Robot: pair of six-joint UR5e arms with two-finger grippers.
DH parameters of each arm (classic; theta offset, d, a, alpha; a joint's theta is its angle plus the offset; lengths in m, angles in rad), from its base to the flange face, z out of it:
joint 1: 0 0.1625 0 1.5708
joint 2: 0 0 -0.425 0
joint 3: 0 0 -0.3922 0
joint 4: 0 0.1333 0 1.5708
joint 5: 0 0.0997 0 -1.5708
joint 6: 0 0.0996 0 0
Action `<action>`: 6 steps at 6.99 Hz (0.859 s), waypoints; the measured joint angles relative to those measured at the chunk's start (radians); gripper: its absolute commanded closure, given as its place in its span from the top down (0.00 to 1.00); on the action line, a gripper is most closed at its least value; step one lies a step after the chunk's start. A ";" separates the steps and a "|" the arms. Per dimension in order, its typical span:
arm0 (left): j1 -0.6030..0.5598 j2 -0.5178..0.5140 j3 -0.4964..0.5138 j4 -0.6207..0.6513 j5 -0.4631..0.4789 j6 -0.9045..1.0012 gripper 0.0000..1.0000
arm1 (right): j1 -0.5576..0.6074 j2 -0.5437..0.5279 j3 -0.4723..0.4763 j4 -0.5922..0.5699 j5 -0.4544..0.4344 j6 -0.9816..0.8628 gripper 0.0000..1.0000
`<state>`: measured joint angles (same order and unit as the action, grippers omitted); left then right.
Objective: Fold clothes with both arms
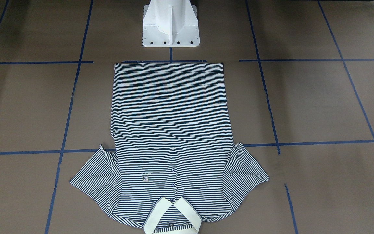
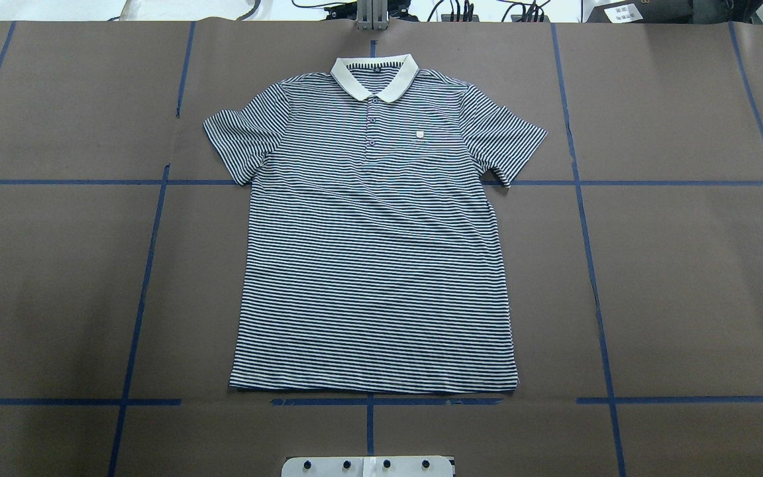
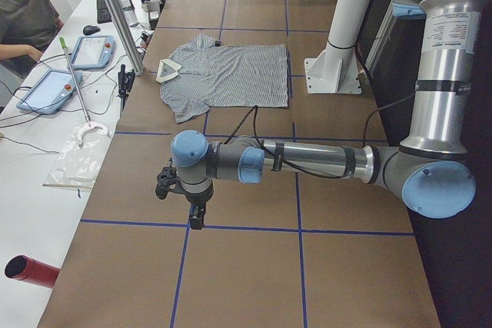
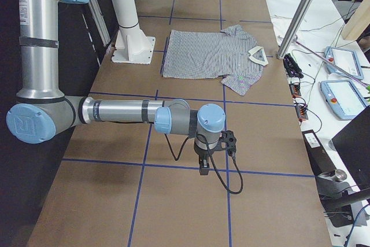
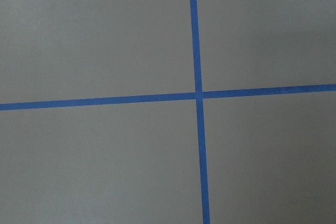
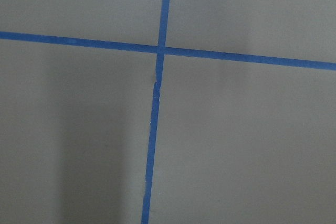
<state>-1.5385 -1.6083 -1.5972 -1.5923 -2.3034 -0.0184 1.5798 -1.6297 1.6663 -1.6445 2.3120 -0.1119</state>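
Left gripper (image 3: 197,220) hangs nearest the table-end camera, pointing down well above the table (image 2: 686,265). Nothing hangs from it, but only a side view shows it, so I cannot tell how far its fingers are parted. The right gripper (image 4: 204,169) mirrors it at the other end, equally bare and equally unreadable. Each wrist camera looks down on brown paper and a tape cross (image 5: 198,95), with no cloth in sight. Both arms stretch out low and sideways from the pedestal (image 1: 170,26), well apart from the garment.

Between them the polo shirt (image 2: 375,252) lies flat and face up in the middle of the table. Its hem (image 2: 373,387) is toward the robot's base, its collar (image 2: 375,76) is at the far edge, and both sleeves (image 2: 239,142) are spread out.

Folding looks not yet begun, so the step in hand is likely the reach inward. To do it well, each arm should probably:
- Come in from its own side and land at matching points on the shirt, so the fold line runs straight.
- Approach low and pinch both layers at an edge rather than the top layer alone.
- Lift only enough to clear the cloth and move in step with the other arm, since uneven pulls would likely skew the stripes or drag the body across the paper.
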 measured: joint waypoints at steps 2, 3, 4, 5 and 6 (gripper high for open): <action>-0.001 0.000 -0.003 -0.001 -0.001 0.000 1.00 | 0.000 0.010 0.006 0.001 0.001 0.000 1.00; 0.000 -0.004 -0.012 -0.003 0.001 0.000 1.00 | 0.000 0.020 0.009 0.001 0.004 0.000 1.00; 0.002 -0.022 -0.036 -0.008 0.002 -0.001 1.00 | -0.005 0.042 0.010 0.002 0.010 0.001 1.00; 0.003 -0.054 -0.060 -0.024 -0.003 -0.002 1.00 | -0.028 0.089 0.008 0.007 0.025 0.006 1.00; 0.017 -0.082 -0.066 -0.087 -0.013 -0.004 1.00 | -0.081 0.157 0.001 0.019 0.038 0.022 1.00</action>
<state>-1.5217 -1.6900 -1.6635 -1.6797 -2.3161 -0.0228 1.4991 -1.4729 1.6675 -1.6256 2.3501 -0.0902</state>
